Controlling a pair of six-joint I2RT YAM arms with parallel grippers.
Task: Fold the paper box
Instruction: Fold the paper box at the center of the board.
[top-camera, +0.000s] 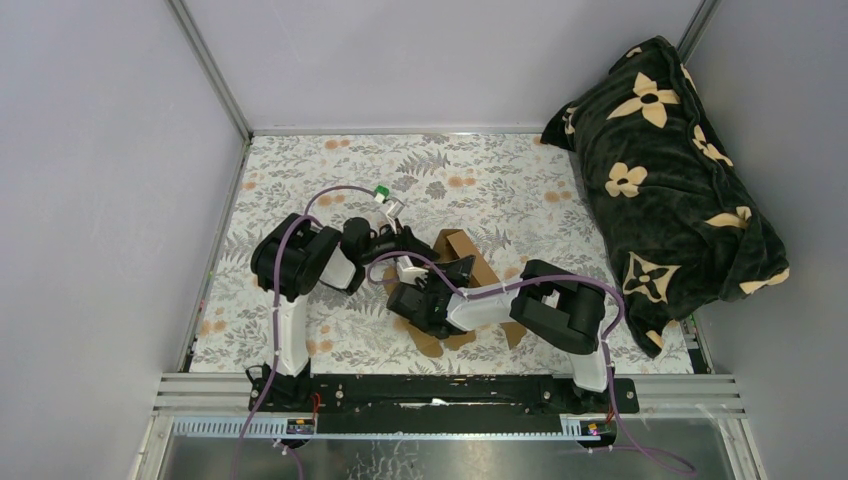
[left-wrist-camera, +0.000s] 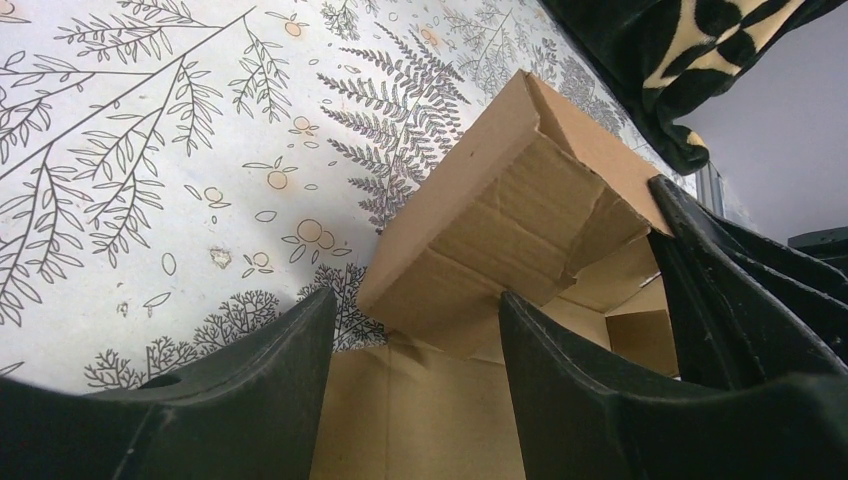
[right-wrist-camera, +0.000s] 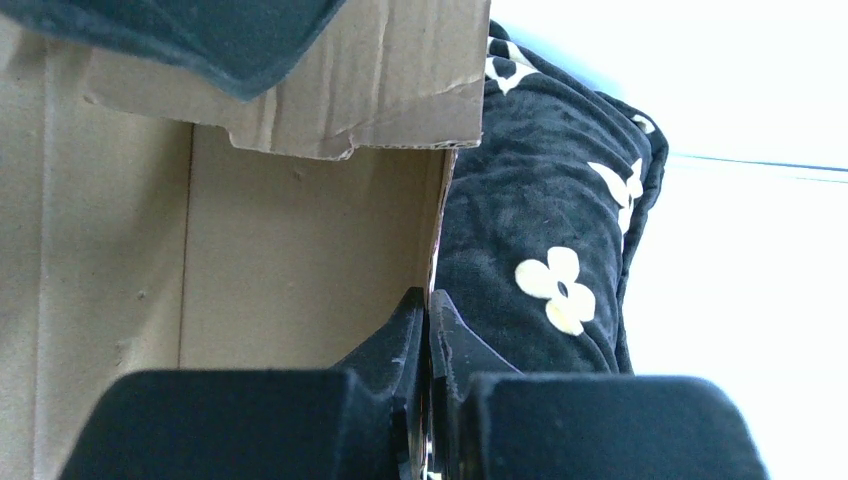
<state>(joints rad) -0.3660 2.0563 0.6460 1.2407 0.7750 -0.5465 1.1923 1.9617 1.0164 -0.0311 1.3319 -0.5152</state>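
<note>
Starting at the left: the left arm (top-camera: 290, 265) reaches in from nine o'clock across the floral tablecloth (top-camera: 500, 180), a purple cable (top-camera: 340, 189) looping over it. Just off its wrist, at eleven o'clock from the cardboard, sits a small green connector on the cable's end (top-camera: 381, 191). The left gripper (left-wrist-camera: 418, 300) has its fingers (left-wrist-camera: 270, 400) spread apart, with a flat cardboard panel lying between them and nothing pinched. At the middle of the cloth is the paper box (top-camera: 458, 246): plain brown, half formed, one creased flap raised and tilted, the rest standing as upright walls with open flaps. From above, both wrists hide much of it. Coming in from four o'clock, the right arm (top-camera: 560, 310) lays its dark body across the box's right side in the left wrist view. The right gripper (right-wrist-camera: 428, 300) has its fingers pressed together on the thin edge of an upright cardboard wall. A dark finger of the other gripper overlaps the flap above it. Far right, at two o'clock, a dark plush blanket (top-camera: 670, 170) with cream flowers is heaped against the corner, well apart from the box.
</note>
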